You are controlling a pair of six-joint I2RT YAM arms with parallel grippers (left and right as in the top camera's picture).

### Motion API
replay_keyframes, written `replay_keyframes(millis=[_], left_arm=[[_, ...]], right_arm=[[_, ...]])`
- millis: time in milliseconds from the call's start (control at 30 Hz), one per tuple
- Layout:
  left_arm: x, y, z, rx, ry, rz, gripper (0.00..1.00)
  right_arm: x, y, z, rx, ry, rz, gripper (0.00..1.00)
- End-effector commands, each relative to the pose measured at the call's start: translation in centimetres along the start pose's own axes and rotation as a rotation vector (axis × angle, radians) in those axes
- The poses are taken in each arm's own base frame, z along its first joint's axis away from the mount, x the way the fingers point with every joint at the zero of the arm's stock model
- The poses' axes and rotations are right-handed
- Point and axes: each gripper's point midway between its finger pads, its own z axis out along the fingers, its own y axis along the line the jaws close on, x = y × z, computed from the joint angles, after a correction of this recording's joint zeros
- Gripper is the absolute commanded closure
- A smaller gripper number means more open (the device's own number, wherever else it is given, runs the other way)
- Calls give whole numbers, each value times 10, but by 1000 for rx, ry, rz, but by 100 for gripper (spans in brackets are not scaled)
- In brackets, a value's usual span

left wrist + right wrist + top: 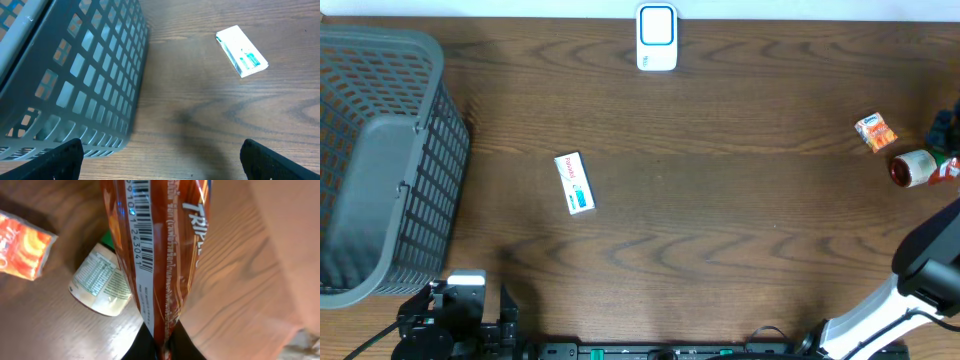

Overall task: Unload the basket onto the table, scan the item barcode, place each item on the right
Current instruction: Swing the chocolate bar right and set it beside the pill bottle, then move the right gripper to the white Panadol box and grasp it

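Right gripper (161, 349) first: shut tight on the thin bottom edge of a brown snack packet (165, 255). Holds the packet up on end, long and narrow, over the wooden table (45, 325). Down the packet's side, a barcode (140, 225), black lines on white with numbers next to it, turned toward the wrist camera. White letters higher up on the shiny wrap, too cut off to read.

Just under and behind the packet, a round bottle (100, 282) lying on its side, pale label with tiny print facing up. To its left, a small orange box (22, 245) flat on the wood, close to the bottle.

From above, bottle and orange box far over on the right side of the table, with the white right arm (865, 318) reaching in from the bottom right corner. At the top middle edge, a white scanner (657, 38) with a blue frame, well apart from that corner.

Left gripper (161, 150) down at the bottom left: wide open, black fingers (60, 160) at both lower corners of its view, only bare wood between. Right beside it, a big grey basket (80, 75) with a grid of holes. Further out, a white box (242, 51) with teal print, lying flat, apart from the basket.
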Motion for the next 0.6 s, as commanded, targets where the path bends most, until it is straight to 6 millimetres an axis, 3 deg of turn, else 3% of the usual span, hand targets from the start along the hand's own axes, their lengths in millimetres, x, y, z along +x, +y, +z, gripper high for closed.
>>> replay_keyframes(millis=[0, 67, 167, 233, 333, 400, 467, 567], left_arm=[[-1, -1, -2, 8, -10, 0, 1], [-1, -1, -2, 8, -9, 0, 1], [-1, -1, -2, 8, -10, 0, 1], [-1, -1, -2, 8, -10, 0, 1], [-1, -1, -2, 8, -10, 0, 1], [-1, -1, -2, 8, -9, 0, 1], [-1, -1, -2, 8, -10, 0, 1], [-1, -1, -2, 8, -10, 0, 1]], right_arm=[[-5, 14, -11, -177, -24, 106, 1], [-13, 31, -31, -295, -71, 105, 1], [-21, 63, -80, -438, -164, 66, 1], [-20, 84, -111, -488, -207, 52, 1], [-5, 136, -159, -563, -254, -51, 1], [16, 186, -188, -643, -264, -175, 1], [56, 251, -218, -717, -253, -353, 1], [122, 326, -244, -801, -202, -556, 1]])
